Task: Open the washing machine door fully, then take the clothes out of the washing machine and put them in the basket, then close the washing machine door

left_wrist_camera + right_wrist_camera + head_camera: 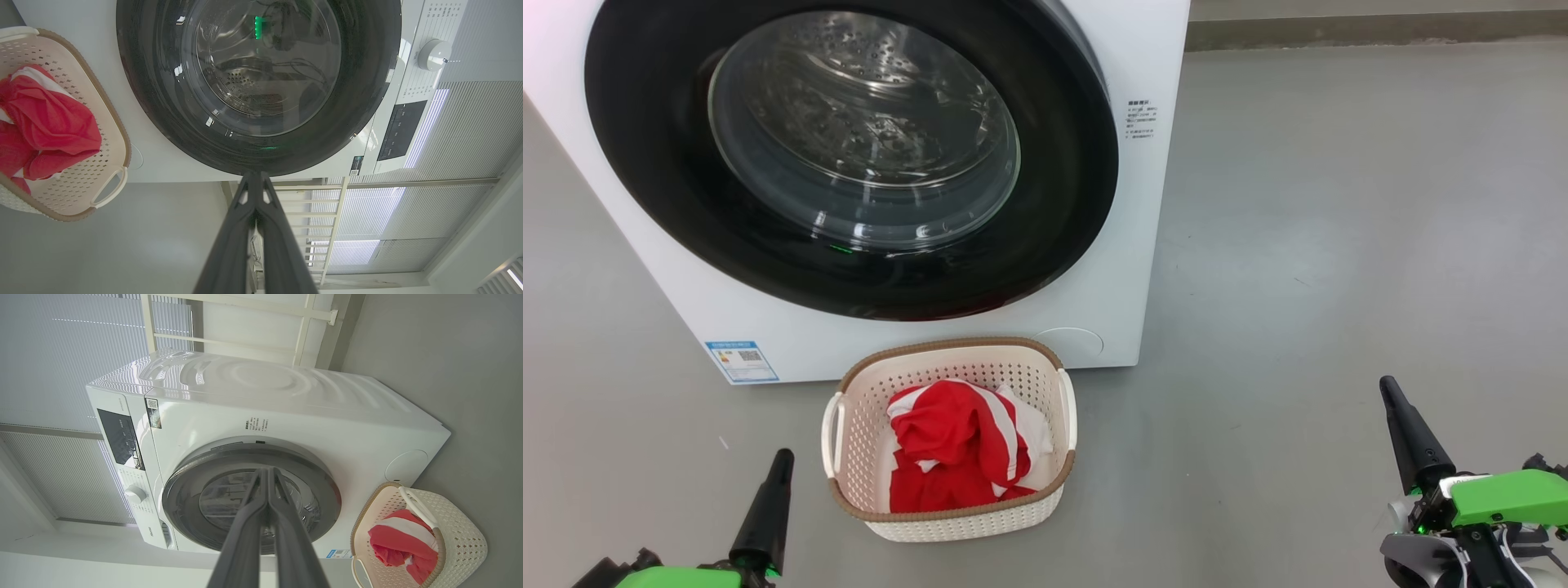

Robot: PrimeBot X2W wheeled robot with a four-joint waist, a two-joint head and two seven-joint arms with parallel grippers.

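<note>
The large round washing machine door (849, 155), with its wide glossy black rim and bulging clear glass centre, fills the upper left of the head view. It looks seated flush against the big white box-shaped washing machine (792, 343). Through the glass only bare perforated steel drum shows, with no fabric. The soft red clothes with white stripes (956, 449) lie heaped inside the small cream perforated plastic basket with a brown woven-look rim (964, 527). The basket stands on the grey floor (1298, 286) at the lower centre of the frame, just in front of the machine. By this layout all 3 parts of the task look done, so the step in hand is most likely confirming the closure and holding clear. The left gripper (783, 456) sits at the lower left and the right gripper (1390, 396) at the lower right. Each has its 2 long dark fingers pressed together on nothing, and both are well apart from the door and the basket. Whether the latch has caught cannot be told from here. If it has not, a good finish would be a flat, steady push on the black rim at the side opposite the hinge, never on the glass. The arm should approach above the basket so that it does not knock the rim or drag the clothes out. Otherwise, the grippers should be kept low, closed and away from both handles.
</note>
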